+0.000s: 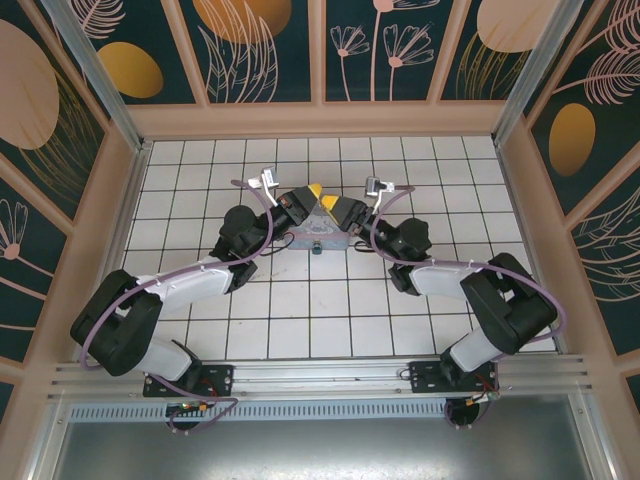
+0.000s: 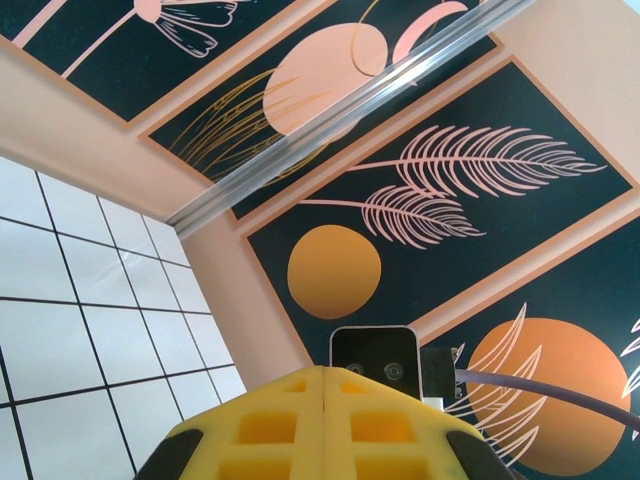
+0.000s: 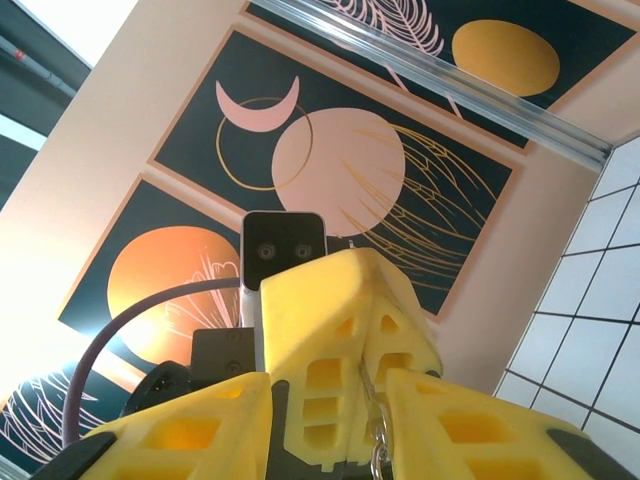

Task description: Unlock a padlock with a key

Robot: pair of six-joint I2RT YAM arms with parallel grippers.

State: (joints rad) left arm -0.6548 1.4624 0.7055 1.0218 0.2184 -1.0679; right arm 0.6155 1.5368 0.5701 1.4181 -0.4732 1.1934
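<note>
L gripper (image 2: 325, 425) had its yellow fingers pressed flat together (whether anything sat between them, can't tell). R gripper (image 1: 331, 204) faced it tip to tip w/ jaws spread, a metal chain (image 3: 378, 445) hanging btwn. Padlock (image 1: 316, 246) lay on the table (image 1: 300, 330), just near-side of both.

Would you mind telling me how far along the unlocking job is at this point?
Done: the left gripper and right gripper meet mid-table. In hand: a metal chain dangles at the left's shut fingers. Left: the unlocking; the padlock beneath is too small to judge.
</note>
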